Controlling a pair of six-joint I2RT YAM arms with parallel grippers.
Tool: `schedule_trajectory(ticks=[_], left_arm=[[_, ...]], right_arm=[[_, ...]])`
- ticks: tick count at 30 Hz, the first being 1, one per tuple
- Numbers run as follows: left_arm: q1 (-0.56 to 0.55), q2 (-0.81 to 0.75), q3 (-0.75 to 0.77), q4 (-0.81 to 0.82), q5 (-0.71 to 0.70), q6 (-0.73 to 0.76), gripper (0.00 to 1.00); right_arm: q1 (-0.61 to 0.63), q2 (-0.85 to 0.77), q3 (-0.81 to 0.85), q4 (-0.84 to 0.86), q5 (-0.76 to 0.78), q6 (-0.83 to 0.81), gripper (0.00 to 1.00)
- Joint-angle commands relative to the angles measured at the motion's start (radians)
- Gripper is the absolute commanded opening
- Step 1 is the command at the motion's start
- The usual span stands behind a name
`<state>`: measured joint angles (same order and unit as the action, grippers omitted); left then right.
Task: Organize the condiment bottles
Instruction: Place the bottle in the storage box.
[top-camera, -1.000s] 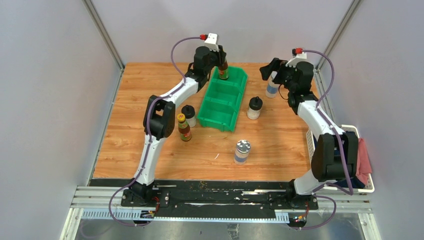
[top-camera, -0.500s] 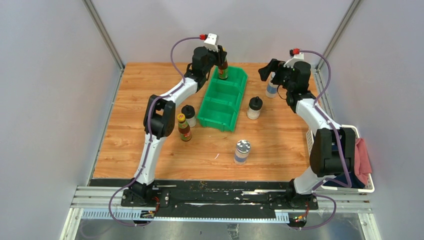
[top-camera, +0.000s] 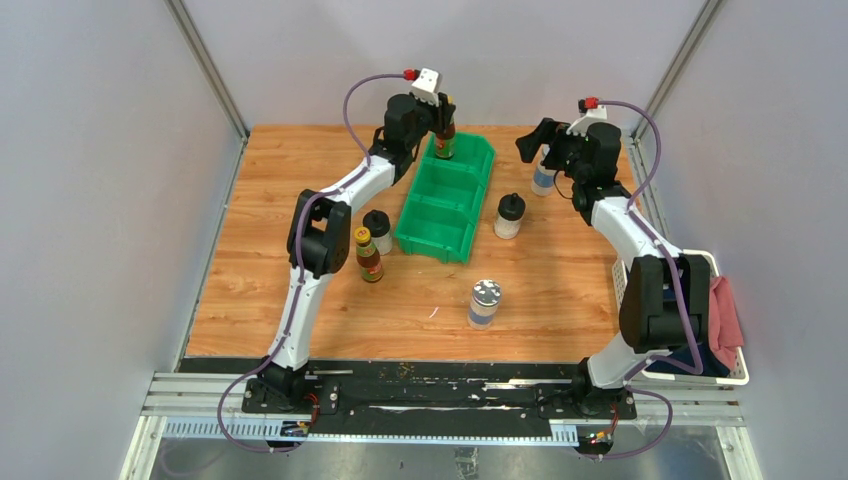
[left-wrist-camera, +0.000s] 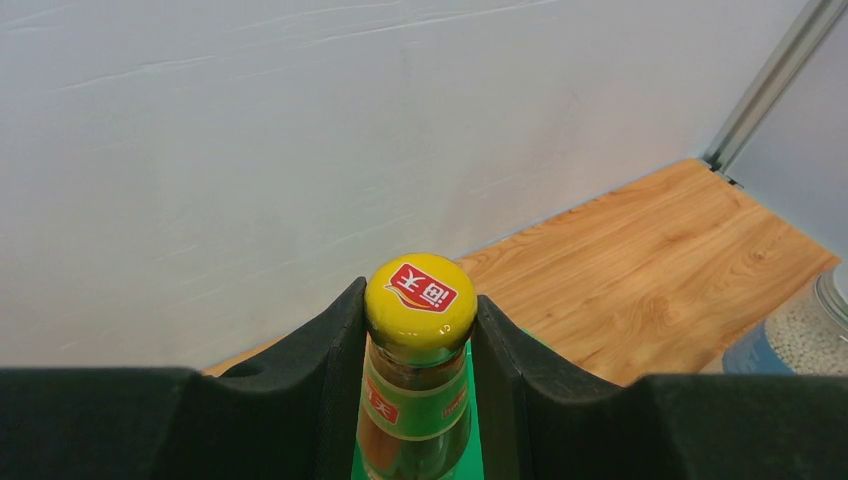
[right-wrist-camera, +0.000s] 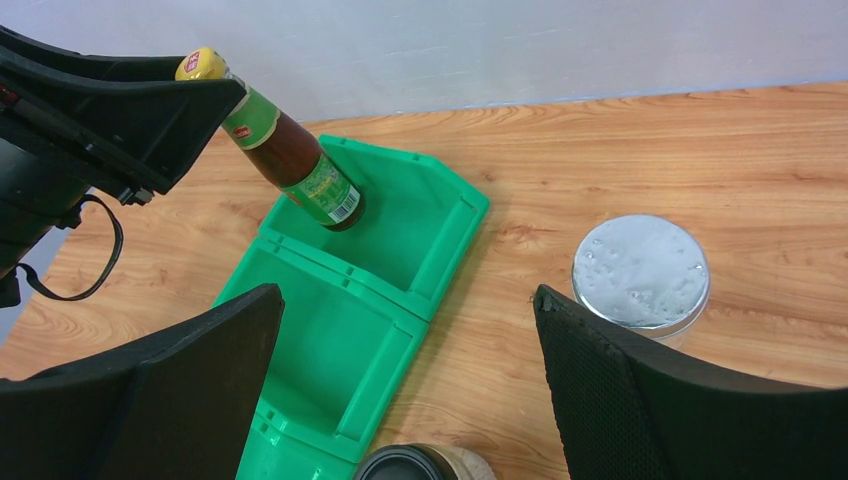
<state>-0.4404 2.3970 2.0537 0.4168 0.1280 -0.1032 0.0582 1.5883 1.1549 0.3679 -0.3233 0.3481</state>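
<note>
Firstly, left end effector (left-wrist-camera: 418, 300): gripped one brown sauce bottle (right-wrist-camera: 300, 165) by the neck, base low in the far compartment of the green bin (right-wrist-camera: 440, 250); right end effector (right-wrist-camera: 408, 295): stood wide, near a silver-lidded jar (right-wrist-camera: 640, 270). You likely needed that base seated flat before any release.

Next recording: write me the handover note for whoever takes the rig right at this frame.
Left gripper: shut on a sauce bottle, its base in the bin's far compartment, not yet released.
Right gripper: open over the far-right jar, not gripping it.
On the table: second sauce bottle and a shaker left of the bin, other shaker right of it, second jar nearer the front.
Done: nothing released in the bin.
Left: release this bottle, then sort the other five.
</note>
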Motion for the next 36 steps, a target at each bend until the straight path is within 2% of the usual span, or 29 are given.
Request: schedule_trajectory(ticks=[1,16,36], left_arm=[[0.001,-0.007,0.006,0.144,0.020,0.050,0.00],[-0.004,0.006,-0.012,0.144,0.016,0.089,0.00],[-0.006,0.016,-0.056,0.208,0.001,0.068,0.00]], right_arm=[[-0.010,0.012,0.034,0.019,-0.022,0.006,1.00],[-0.011,0.011,0.031,0.020,-0.031,0.009,1.00],[-0.011,0.023,0.025,0.025,-0.039,0.009,1.00]])
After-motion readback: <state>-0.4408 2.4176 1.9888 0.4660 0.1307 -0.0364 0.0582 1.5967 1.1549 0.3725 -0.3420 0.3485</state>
